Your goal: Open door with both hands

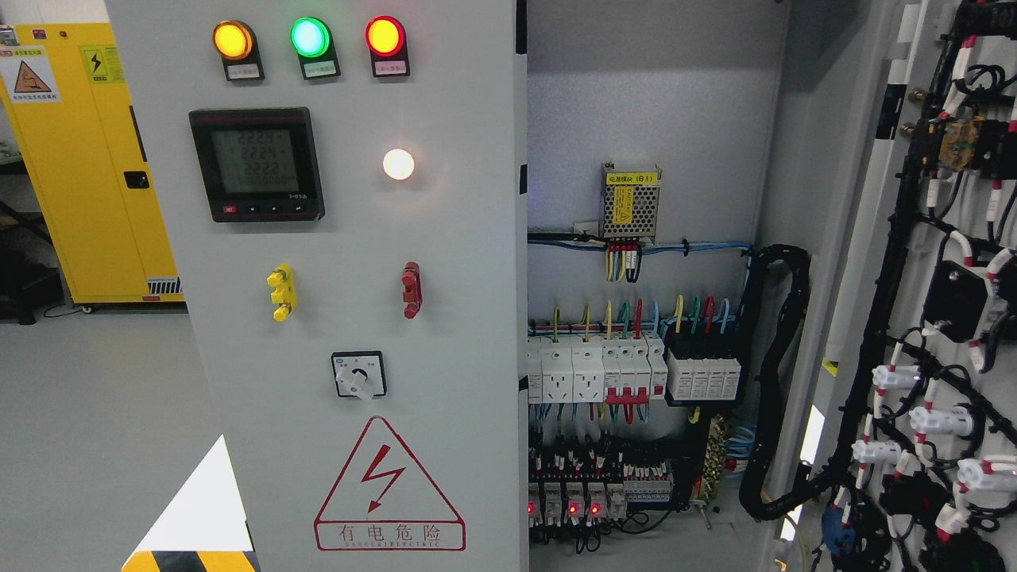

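The left door (349, 318) stands shut, its bottom cut off by the frame. The right door (937, 318) hangs wide open, wiring side showing, partly cut off at right. Between them the interior (636, 334) shows breakers (604, 373). No hand is visible, so finger state cannot be told.

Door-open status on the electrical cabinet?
Done: the right grey door is swung wide, its wired back showing, and the breakers inside are exposed. In hand: nothing, no robot hand in view. Left: the left grey panel door with indicator lamps looks shut.

Right door (937, 318) cropped (wiring too).
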Motion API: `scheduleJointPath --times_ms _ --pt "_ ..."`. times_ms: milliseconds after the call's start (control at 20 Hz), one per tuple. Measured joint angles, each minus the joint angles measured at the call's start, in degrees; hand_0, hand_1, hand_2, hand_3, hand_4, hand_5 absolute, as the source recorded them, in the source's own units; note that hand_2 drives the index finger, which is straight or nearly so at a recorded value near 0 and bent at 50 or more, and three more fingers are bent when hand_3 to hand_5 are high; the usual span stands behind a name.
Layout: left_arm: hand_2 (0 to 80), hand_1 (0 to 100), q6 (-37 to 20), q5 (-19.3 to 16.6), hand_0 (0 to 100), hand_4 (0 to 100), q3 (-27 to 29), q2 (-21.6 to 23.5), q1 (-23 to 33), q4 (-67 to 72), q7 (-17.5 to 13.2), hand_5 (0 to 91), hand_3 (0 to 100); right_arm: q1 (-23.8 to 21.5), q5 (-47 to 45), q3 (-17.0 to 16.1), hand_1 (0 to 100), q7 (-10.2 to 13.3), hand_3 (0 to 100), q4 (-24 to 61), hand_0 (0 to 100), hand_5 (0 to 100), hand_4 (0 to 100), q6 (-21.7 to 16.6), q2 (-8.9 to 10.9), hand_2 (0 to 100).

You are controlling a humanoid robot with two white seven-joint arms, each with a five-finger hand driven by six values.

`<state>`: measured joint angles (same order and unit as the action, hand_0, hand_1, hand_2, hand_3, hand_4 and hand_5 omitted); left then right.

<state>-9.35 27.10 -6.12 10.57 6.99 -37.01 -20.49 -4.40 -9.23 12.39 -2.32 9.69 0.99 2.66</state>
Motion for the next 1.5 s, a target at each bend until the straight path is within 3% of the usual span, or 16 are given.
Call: scheduleJointPath --times_ms 350,1051,1251,1502 --pt "0.0 17 5.45 -0.20 30 0 0.05 -2.70 -3.33 18.72 6.34 0.0 0 0.00 0.00 -0.03 6 -0.35 0 0.07 21 0 0 -0.17 -0.08 0" --pt "0.0 15 6.96 -0.76 33 0 -6.18 -5.77 -3.44 34.01 10.53 0.0 0 -0.73 -0.03 -0.14 6 -0.38 0 1.14 21 0 0 -0.25 -0.19 0" --pt "0.0 15 6.96 -1.92 33 0 -7.24 -6.34 -3.41 35.81 10.75 0.0 0 -3.23 -0.06 -0.16 6 -0.39 0 5.44 21 0 0 -0.36 0.09 0" --pt "0.0 14 5.78 -2.62 33 0 -8.06 -6.83 -3.40 37.33 10.78 0.0 0 -9.07 -0.21 -0.17 6 -0.44 0 17.47 21 0 0 -0.36 1.19 0"
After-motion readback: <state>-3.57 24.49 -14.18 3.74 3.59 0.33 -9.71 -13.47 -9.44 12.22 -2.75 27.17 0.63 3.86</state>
